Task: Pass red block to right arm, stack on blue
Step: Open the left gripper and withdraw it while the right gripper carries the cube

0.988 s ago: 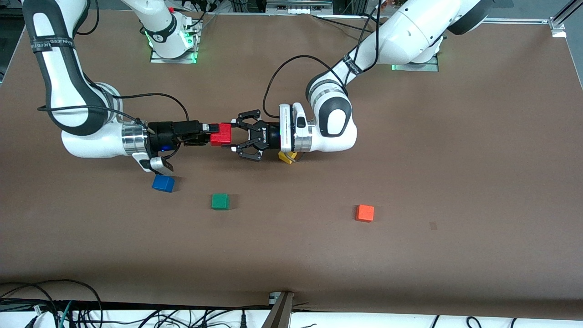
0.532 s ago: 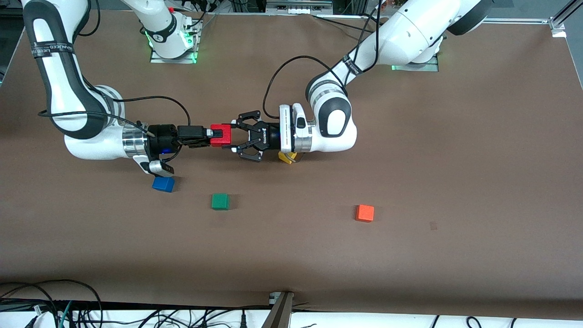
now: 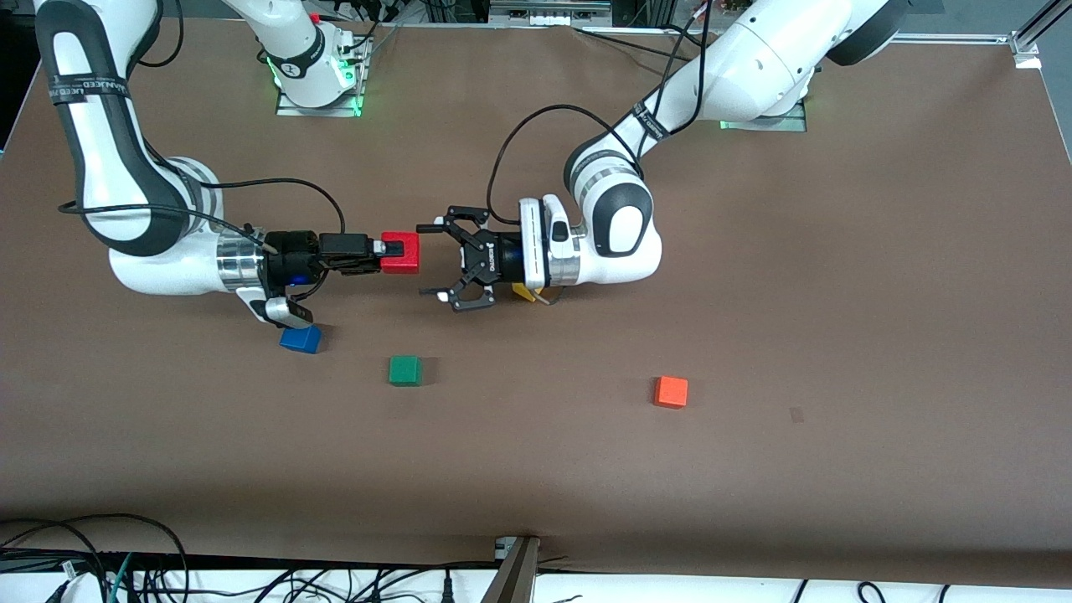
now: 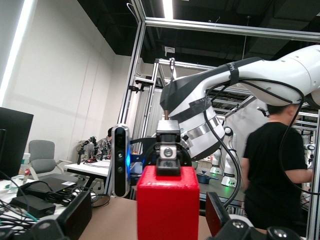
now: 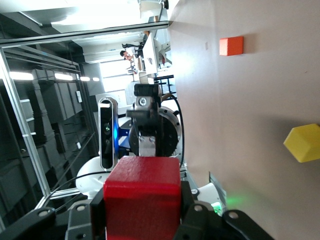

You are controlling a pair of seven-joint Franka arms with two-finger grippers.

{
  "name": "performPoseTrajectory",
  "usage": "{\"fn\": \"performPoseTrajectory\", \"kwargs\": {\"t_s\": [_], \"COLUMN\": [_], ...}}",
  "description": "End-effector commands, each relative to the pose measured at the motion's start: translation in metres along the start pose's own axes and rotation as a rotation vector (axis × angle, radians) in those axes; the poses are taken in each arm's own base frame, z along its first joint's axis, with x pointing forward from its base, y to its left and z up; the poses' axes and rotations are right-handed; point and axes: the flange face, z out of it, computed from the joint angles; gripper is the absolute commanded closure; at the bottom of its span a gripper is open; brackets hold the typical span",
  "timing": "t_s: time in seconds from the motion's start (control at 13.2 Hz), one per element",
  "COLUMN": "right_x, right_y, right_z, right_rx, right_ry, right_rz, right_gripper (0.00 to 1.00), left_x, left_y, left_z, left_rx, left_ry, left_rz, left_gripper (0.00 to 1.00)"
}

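Note:
The red block (image 3: pixel 400 253) is up in the air over the table's middle, clamped in my right gripper (image 3: pixel 387 251), which is shut on it. In the right wrist view the block (image 5: pixel 142 197) fills the space between that gripper's fingers (image 5: pixel 97 212). My left gripper (image 3: pixel 425 260) faces it with its claw fingers spread wide, their tips just off the block and not touching. In the left wrist view the block (image 4: pixel 167 205) stands between the open pads (image 4: pixel 75 215). The blue block (image 3: pixel 300 339) lies on the table under the right wrist.
A green block (image 3: pixel 404 370) lies beside the blue one, toward the left arm's end. An orange block (image 3: pixel 671 391) lies farther toward that end, also in the right wrist view (image 5: pixel 231 46). A yellow block (image 3: pixel 523 291) sits partly hidden under the left wrist (image 5: pixel 304 142).
The left gripper's fingers have spread wide off the red block and let it go. The right gripper has drawn the block slightly toward the right arm's end.

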Motion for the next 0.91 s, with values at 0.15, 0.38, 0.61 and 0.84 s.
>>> {"fn": "performPoseTrajectory", "kwargs": {"t_s": [0.15,0.38,0.61,0.84], "right_x": [0.006,0.01,0.024,0.038], "right_y": [-0.007,0.002,0.028,0.05], "right_z": [-0.042,-0.077,-0.098,-0.112], "right_rx": [-0.301,-0.654,-0.963,-1.214], "right_ry": [-0.085,-0.185,-0.201,-0.164], "right_rz": [-0.087,-0.162,-0.235,-0.207], "right_gripper": [0.84,0.84,0.84,0.83], "left_x": [0.018,0.048,0.101,0.143], "left_y": [-0.04,-0.082,-0.121,-0.146], "left_z": [-0.05,-0.101,-0.162,-0.213], "left_rx": [-0.007,-0.014,-0.089,-0.178], "left_ry": [-0.03,-0.132,-0.326,-0.492], "left_rz": [0.101,0.226,0.328,0.367], "left_gripper": [0.0,0.0,0.0,0.0]}}
